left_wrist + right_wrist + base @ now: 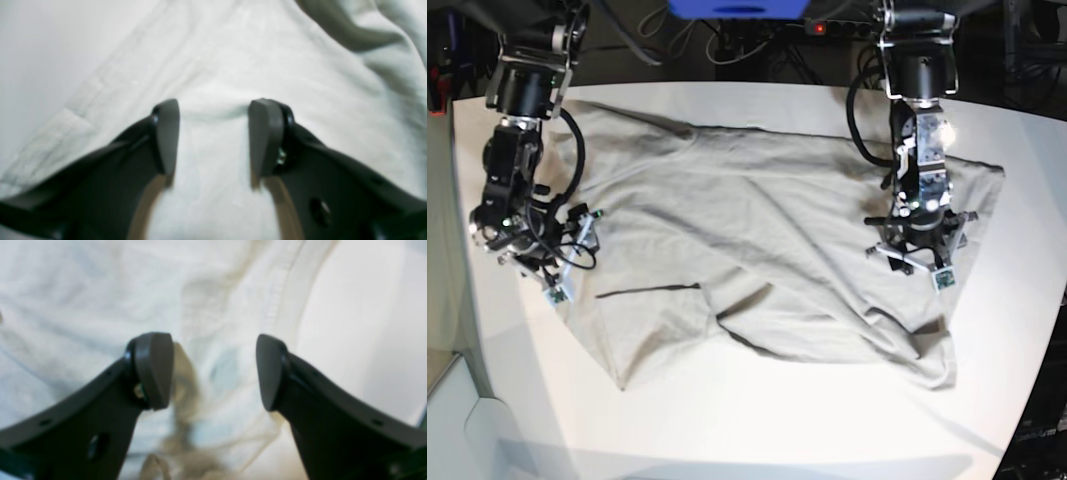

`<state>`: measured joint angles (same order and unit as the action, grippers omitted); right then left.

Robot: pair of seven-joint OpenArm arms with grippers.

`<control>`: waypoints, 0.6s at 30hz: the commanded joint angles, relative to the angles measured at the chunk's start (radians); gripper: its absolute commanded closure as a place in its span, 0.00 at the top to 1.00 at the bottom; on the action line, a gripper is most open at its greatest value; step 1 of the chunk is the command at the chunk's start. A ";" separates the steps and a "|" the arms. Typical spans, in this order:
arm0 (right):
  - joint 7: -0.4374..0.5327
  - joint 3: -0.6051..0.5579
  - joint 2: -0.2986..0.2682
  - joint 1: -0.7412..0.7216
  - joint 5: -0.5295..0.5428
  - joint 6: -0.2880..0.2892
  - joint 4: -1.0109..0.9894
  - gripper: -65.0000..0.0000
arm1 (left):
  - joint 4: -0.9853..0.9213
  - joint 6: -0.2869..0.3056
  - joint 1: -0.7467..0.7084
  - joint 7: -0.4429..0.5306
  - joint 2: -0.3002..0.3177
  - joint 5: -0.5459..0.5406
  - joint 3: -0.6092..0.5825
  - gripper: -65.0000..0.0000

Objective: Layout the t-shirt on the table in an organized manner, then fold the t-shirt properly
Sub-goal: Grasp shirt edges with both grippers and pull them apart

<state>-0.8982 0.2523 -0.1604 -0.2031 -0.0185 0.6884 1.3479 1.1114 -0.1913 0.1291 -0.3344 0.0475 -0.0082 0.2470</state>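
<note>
Left wrist view: my left gripper point(213, 136) has its jaws standing wide, empty, pressed down over the t-shirt point(233, 66) near its stitched hem, with bare table point(40, 50) beyond that hem.

Right wrist view: my right gripper point(215, 370) is spread wide too, nothing between the pads, above wrinkled cloth beside a seam.

Base view: the shirt lies spread and creased across the tabletop's middle, one gripper at each side edge.
</note>
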 commanded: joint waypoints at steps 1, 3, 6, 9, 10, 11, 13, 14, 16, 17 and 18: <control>0.014 0.003 -0.011 -0.012 0.010 0.010 0.015 0.53 | -0.006 -0.004 -0.013 -0.073 0.002 0.007 0.001 0.46; 0.014 0.003 -0.011 0.000 0.012 0.010 0.015 0.47 | 0.011 -0.006 -0.041 -0.081 0.002 0.007 0.001 0.36; 0.014 0.003 -0.011 0.023 0.012 0.010 0.015 0.39 | 0.085 -0.007 -0.113 -0.082 0.002 0.009 0.001 0.15; 0.014 0.003 -0.014 0.040 0.012 0.010 0.015 0.36 | 0.178 -0.009 -0.197 -0.084 0.001 0.014 0.001 0.00; 0.014 0.003 -0.015 0.043 0.012 0.010 0.018 0.36 | 0.207 -0.009 -0.227 -0.094 0.001 0.014 0.001 0.00; 0.014 0.003 -0.017 0.054 0.012 0.010 0.020 0.36 | 0.241 -0.009 -0.253 -0.122 0.002 0.011 0.001 0.01; 0.014 0.002 -0.018 0.069 0.012 0.010 0.029 0.36 | 0.298 -0.009 -0.286 -0.174 0.004 0.012 0.001 0.02; 0.014 0.002 -0.023 0.081 0.012 0.010 0.038 0.36 | 0.329 -0.007 -0.303 -0.200 0.004 0.012 0.002 0.02; 0.014 0.002 -0.026 0.112 0.012 0.010 0.074 0.36 | 0.390 -0.007 -0.340 -0.226 0.005 0.014 0.002 0.02; 0.014 0.002 -0.026 0.129 0.012 0.010 0.097 0.36 | 0.418 -0.007 -0.355 -0.234 0.010 0.014 0.002 0.02; 0.012 0.002 -0.024 0.147 0.012 0.010 0.121 0.36 | 0.447 -0.007 -0.369 -0.242 0.016 0.014 0.002 0.02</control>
<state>-0.8734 0.2512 -0.1745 -0.0483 0.0010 0.6872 1.4597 1.5505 -0.1905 -0.2390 -0.5583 0.0555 0.0063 0.2470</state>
